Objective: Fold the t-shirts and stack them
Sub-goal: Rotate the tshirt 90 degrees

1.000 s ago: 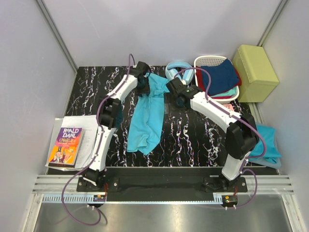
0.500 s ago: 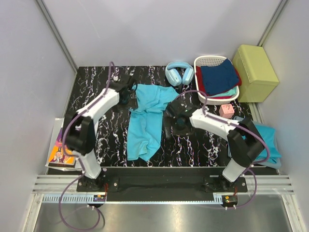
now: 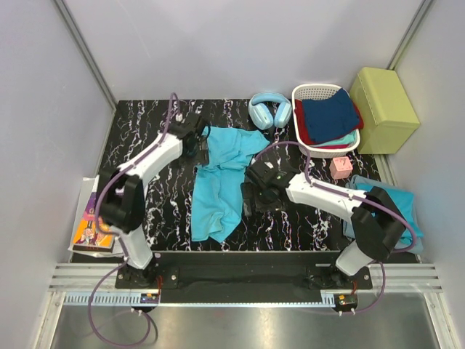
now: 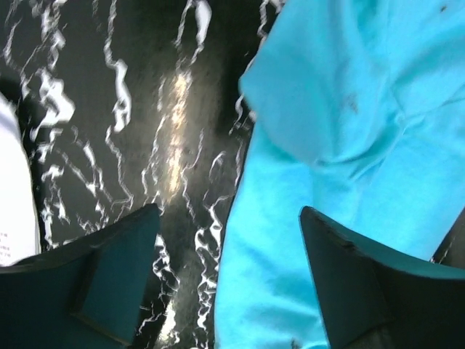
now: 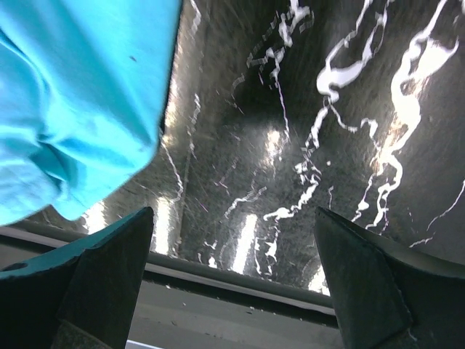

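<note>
The turquoise t-shirt (image 3: 218, 185) lies spread mid-frame in the top view, long axis running top to bottom, with the left gripper (image 3: 203, 147) at its upper-left corner and the right gripper (image 3: 246, 199) just off its right edge, both jaws wide apart and empty

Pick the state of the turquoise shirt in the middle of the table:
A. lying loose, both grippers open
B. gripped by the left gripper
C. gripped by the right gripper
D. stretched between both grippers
A: both wrist views show the left gripper and right gripper with jaws spread wide and clamping no cloth, while the t-shirt lies loose on the table.
</note>
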Robot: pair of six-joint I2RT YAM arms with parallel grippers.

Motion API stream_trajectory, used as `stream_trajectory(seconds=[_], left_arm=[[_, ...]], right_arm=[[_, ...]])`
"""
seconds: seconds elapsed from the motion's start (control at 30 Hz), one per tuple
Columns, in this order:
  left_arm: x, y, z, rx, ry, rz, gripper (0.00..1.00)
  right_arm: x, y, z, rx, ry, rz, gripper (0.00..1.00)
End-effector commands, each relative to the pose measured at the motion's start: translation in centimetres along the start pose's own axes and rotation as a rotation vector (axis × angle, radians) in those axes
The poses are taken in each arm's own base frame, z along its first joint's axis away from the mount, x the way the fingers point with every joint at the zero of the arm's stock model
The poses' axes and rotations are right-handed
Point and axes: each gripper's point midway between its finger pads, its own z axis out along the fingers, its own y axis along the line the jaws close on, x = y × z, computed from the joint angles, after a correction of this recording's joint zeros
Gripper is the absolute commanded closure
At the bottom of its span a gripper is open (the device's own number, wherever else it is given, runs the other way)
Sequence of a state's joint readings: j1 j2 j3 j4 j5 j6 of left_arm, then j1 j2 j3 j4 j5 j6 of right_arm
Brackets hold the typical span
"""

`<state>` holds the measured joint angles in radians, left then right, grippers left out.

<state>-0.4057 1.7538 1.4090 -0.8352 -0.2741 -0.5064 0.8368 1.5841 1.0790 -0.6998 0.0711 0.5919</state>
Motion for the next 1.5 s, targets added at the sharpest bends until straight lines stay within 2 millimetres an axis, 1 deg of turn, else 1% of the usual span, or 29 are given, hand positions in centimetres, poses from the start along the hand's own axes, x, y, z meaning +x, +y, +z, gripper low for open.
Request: stream_trajectory(seconds=[0.0, 0.03, 0.07, 0.1, 0.13, 0.17, 0.2, 0.23, 0.3, 0.37, 0.47, 0.53, 0.57, 0.63, 0.67, 0.7, 0.73, 0.83, 0.87, 0.9, 0.93, 0.97, 1.03, 1.07, 1.1, 1.17, 1.23, 1.27, 1.47], left_arm=[[-4.8, -4.0, 3.2, 0.057, -0.028, 0.043, 0.29], [-6.9, -5.3, 2.8, 0.085, -0.062, 0.032, 0.37], [-7.3, -5.8, 3.2, 0.089, -0.054, 0.033, 0.38], [-7.1, -6.4, 4.8, 0.085, -0.026, 0.040, 0.39], [-8.8, -7.1, 4.4, 0.102, -0.060, 0.026, 0.40], [-9.2, -7.4, 4.7, 0.104, -0.063, 0.028, 0.40], [-9.1, -7.9, 5.6, 0.110, -0.049, 0.033, 0.41], [-10.1, -8.6, 5.5, 0.129, -0.069, 0.028, 0.41], [-10.4, -9.4, 6.4, 0.143, -0.050, 0.035, 0.43], [-9.9, -9.8, 7.1, 0.151, -0.028, 0.036, 0.44], [-8.8, -10.2, 8.9, 0.154, 0.016, 0.043, 0.47], [-8.6, -10.5, 9.5, 0.159, 0.022, 0.052, 0.52], [-8.3, -10.6, 10.4, 0.155, 0.037, 0.057, 0.54], [-8.5, -10.8, 10.8, 0.159, 0.033, 0.067, 0.63], [-8.2, -10.9, 11.6, 0.158, 0.048, 0.069, 0.67], [-8.5, -11.1, 11.6, 0.164, 0.043, 0.067, 0.71], [-8.4, -11.2, 11.9, 0.166, 0.047, 0.067, 0.78], [-8.3, -11.3, 12.9, 0.168, 0.061, 0.064, 0.88], [-8.1, -11.0, 13.5, 0.164, 0.074, 0.061, 0.90], [-8.5, -11.0, 13.6, 0.168, 0.067, 0.055, 0.92], [-8.5, -10.9, 13.9, 0.164, 0.074, 0.047, 0.94], [-8.5, -10.6, 14.5, 0.160, 0.081, 0.042, 0.94], [-9.4, -10.3, 14.7, 0.161, 0.068, 0.028, 0.95], [-9.7, -9.7, 15.3, 0.158, 0.072, 0.016, 0.95], [-10.5, -9.7, 15.2, 0.166, 0.056, 0.004, 0.96], [-11.0, -9.1, 16.0, 0.174, 0.060, -0.018, 0.96], [-12.0, -9.0, 15.9, 0.187, 0.041, -0.036, 0.96], [-12.0, -8.7, 16.4, 0.187, 0.045, -0.045, 0.96], [-13.7, -8.5, 17.2, 0.215, 0.009, -0.091, 0.94]], right_arm=[[-3.9, 1.7, -1.4, -0.017, -0.118, 0.009, 0.01], [-4.6, 2.0, -2.0, -0.018, -0.133, 0.009, 0.01], [-4.7, 2.0, -2.2, -0.013, -0.133, 0.004, 0.01], [-5.1, 1.9, -2.6, -0.009, -0.145, 0.003, 0.01], [-5.4, 2.0, -2.9, -0.009, -0.155, 0.001, 0.01], [-5.4, 1.9, -3.1, -0.006, -0.157, 0.000, 0.01], [-5.5, 1.7, -3.3, 0.002, -0.167, -0.002, 0.01], [-5.5, 1.4, -3.4, 0.014, -0.170, -0.004, 0.01], [-5.4, 0.9, -3.4, 0.036, -0.174, -0.011, 0.01], [-5.1, 0.4, -3.4, 0.056, -0.170, -0.014, 0.01], [-5.3, 0.2, -3.7, 0.060, -0.182, -0.016, 0.01], [-5.7, 0.2, -4.1, 0.058, -0.192, -0.016, 0.01], [-5.9, 0.2, -4.1, 0.058, -0.196, -0.015, 0.01], [-6.4, 0.2, -4.4, 0.061, -0.203, -0.012, 0.01], [-6.6, 0.2, -4.4, 0.062, -0.204, -0.011, 0.01], [-6.7, 0.1, -4.4, 0.068, -0.205, -0.014, 0.01], [-7.0, 0.1, -4.7, 0.065, -0.209, -0.013, 0.01], [-7.5, -0.2, -5.0, 0.072, -0.215, -0.009, 0.01], [-7.7, -0.4, -5.0, 0.076, -0.217, -0.007, 0.01], [-7.8, -0.6, -5.1, 0.080, -0.216, -0.006, 0.01], [-7.8, -0.6, -5.1, 0.082, -0.214, -0.008, 0.01], [-7.9, -1.0, -5.0, 0.091, -0.210, -0.002, 0.01], [-7.9, -1.1, -5.0, 0.093, -0.206, -0.003, 0.01], [-7.8, -1.2, -4.9, 0.100, -0.203, -0.002, 0.01], [-7.8, -1.3, -4.9, 0.101, -0.200, 0.000, 0.01], [-7.6, -1.6, -4.8, 0.109, -0.191, 0.002, 0.01], [-7.2, -1.9, -4.8, 0.116, -0.182, 0.004, 0.01], [-7.1, -1.9, -4.8, 0.116, -0.182, 0.005, 0.01], [-6.0, -2.6, -4.7, 0.126, -0.157, 0.015, 0.01]])
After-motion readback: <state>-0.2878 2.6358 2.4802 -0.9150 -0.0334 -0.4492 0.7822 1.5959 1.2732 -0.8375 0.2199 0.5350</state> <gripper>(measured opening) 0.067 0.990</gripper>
